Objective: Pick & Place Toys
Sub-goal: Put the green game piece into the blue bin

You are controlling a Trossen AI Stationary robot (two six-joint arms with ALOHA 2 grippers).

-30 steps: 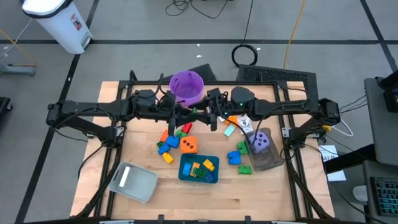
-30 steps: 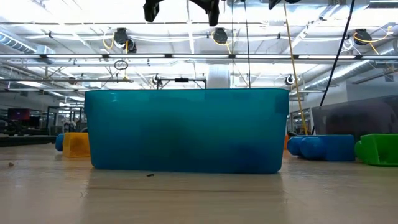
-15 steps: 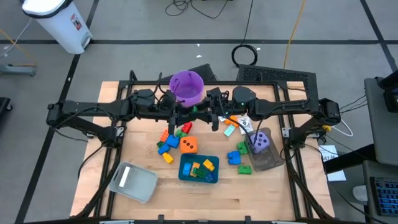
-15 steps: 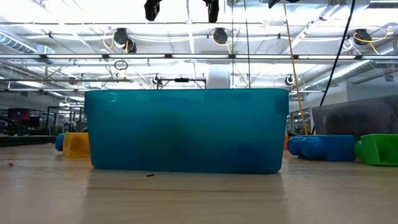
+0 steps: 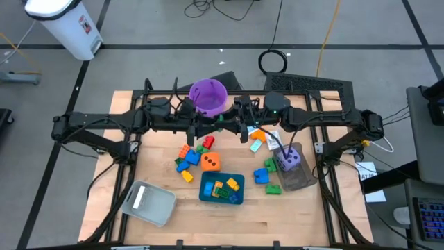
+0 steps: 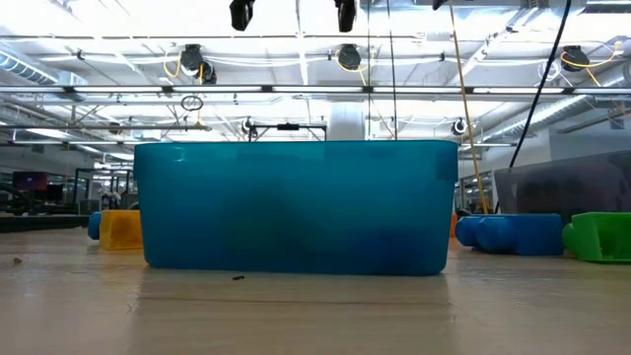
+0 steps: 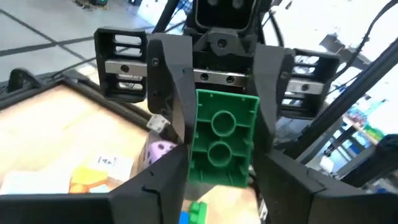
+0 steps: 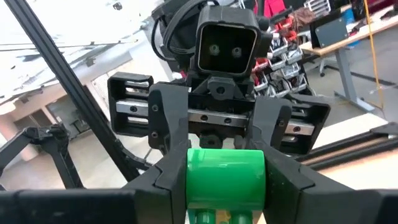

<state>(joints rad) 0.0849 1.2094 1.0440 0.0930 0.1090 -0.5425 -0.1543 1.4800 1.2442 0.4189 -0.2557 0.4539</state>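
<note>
Meanwhile, both grippers are meeting mid-air on one green brick [image 7: 221,138]; several bricks are already sitting in the teal tray [image 5: 205,192], many remaining.

The left gripper [image 5: 202,127] is easing apart while the right gripper [image 5: 236,126] is clamping the brick.

Robotics laboratory or industrial workshop floor. The high view shows a wooden table [image 5: 229,215] on a grey concrete floor [image 5: 139,42] marked with dark taped lines, with loose cables, among them a coiled black cable [image 5: 275,61], and a white bin [image 5: 66,24] standing nearby. A desk edge carrying a keyboard [image 5: 430,219] appears at the right margin. The low view looks level across the table into a large hall with an exposed white truss ceiling [image 6: 315,59], hanging ducts and suspended light fittings [image 6: 192,59]. The right wrist view shows workbenches [image 8: 339,37] cluttered with equipment in the background
</note>
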